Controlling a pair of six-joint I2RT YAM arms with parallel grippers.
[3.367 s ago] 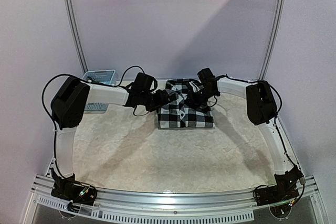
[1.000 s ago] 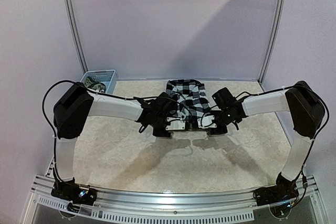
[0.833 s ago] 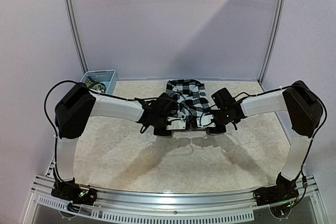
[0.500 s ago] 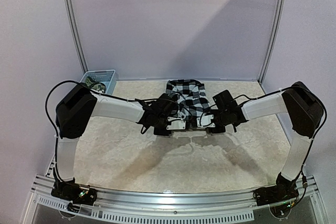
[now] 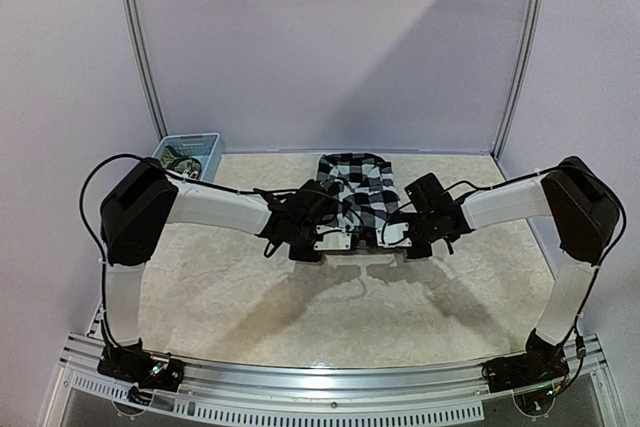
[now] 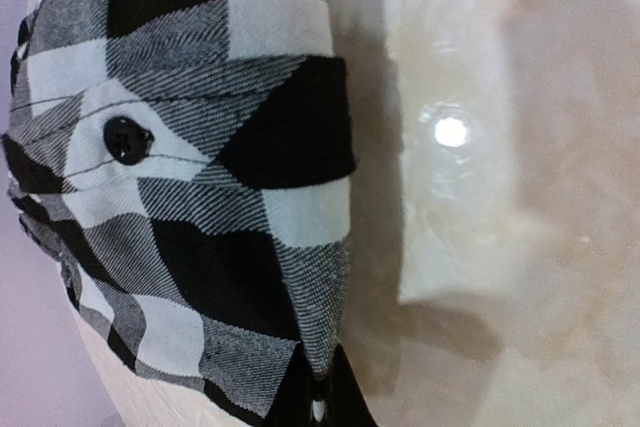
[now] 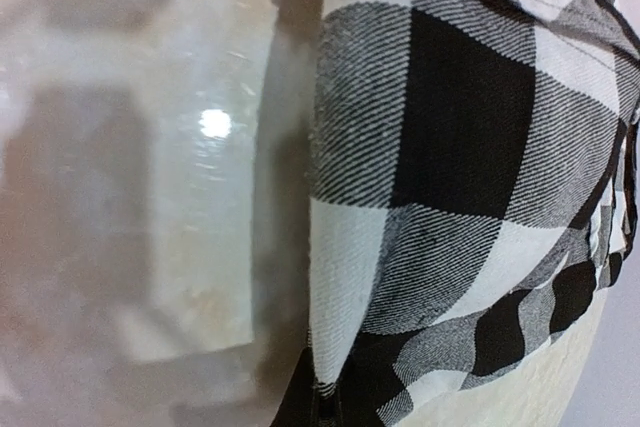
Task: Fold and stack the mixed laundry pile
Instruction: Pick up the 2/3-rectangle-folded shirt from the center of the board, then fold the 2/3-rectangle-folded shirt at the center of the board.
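The black-and-white checked shirt (image 5: 358, 185) lies at the back middle of the table, and its near edge is raised off the surface. In the top view my left gripper (image 5: 334, 238) is at the shirt's near left corner and my right gripper (image 5: 396, 235) at its near right corner. In the left wrist view the left gripper (image 6: 318, 409) is shut on a corner of the checked shirt (image 6: 200, 197). The right wrist view shows the right gripper (image 7: 326, 411) shut on a hem corner of that shirt (image 7: 460, 147). The rest of the laundry pile cannot be made out.
A light blue lattice basket (image 5: 203, 141) stands at the back left corner with some dark cloth inside. The beige marbled table (image 5: 250, 297) stretches between the shirt and the arm bases. Purple walls and a metal frame close in the back and sides.
Both arms came from over the shirt's middle to its near edge. Within the last second both grippers closed on the near corners.
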